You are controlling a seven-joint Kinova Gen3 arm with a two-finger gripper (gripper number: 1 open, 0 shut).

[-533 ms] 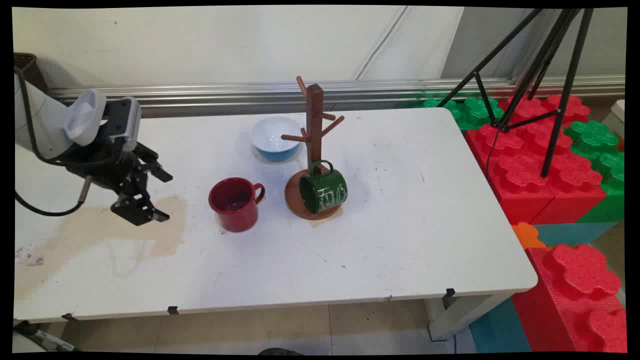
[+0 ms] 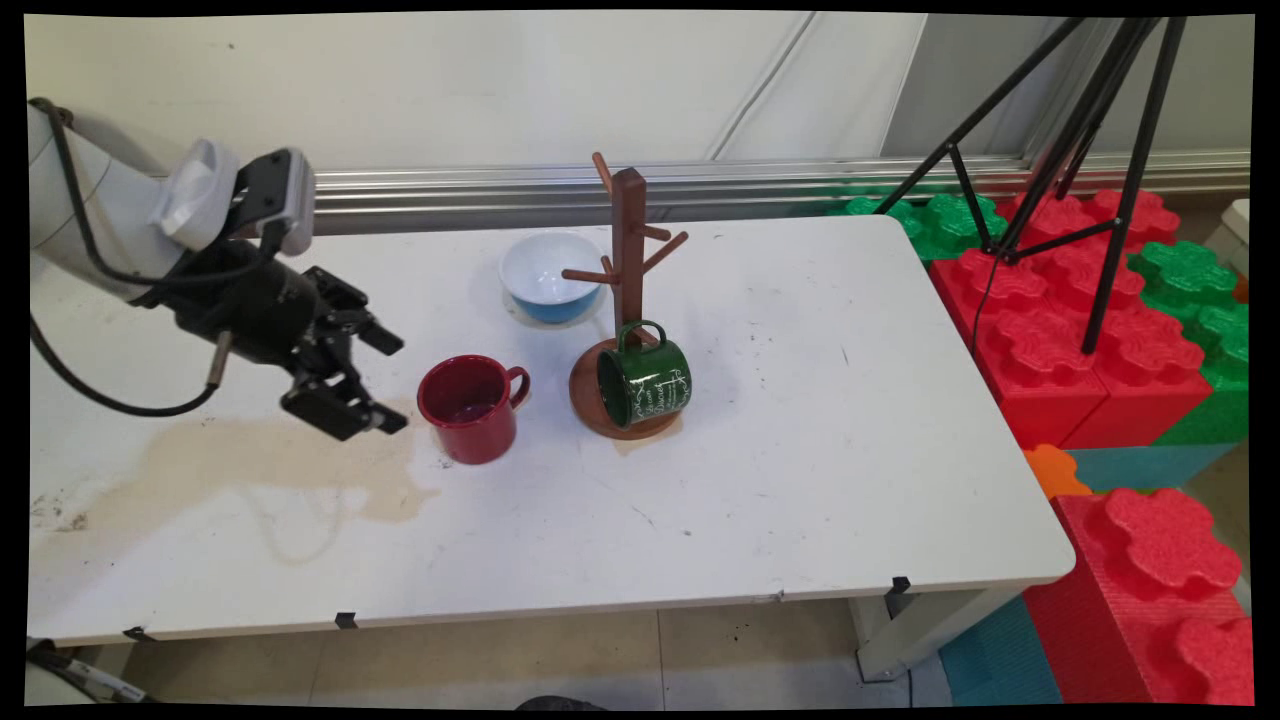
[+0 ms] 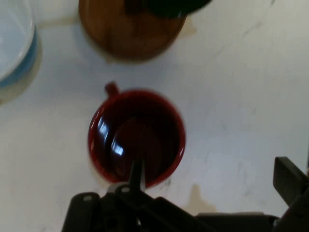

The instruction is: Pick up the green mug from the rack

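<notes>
Since half a second ago the gripper (image 2: 385, 385) has swung right and up across the table, from farther left to just left of the red mug (image 2: 470, 408); nothing on the table has moved. Its fingers are spread apart, holding nothing, tips aimed at the mug's left side, close but apart from it. In the hand view the red mug (image 3: 136, 137) sits dead ahead, upright, mouth up, handle on the side away from the gripper (image 3: 207, 188). Behind and right of the mug a white and blue bowl (image 2: 550, 275) rests near the table's (image 2: 850, 450) back edge. Just right of the bowl stands a wooden mug tree (image 2: 628, 300) on a round base, upper pegs bare. A green mug (image 2: 647, 382) hangs by its handle from a low peg above that base, mouth facing front-left, handle up. Off the right end sit red and green foam blocks (image 2: 1100, 320) with a black tripod (image 2: 1080, 130).
</notes>
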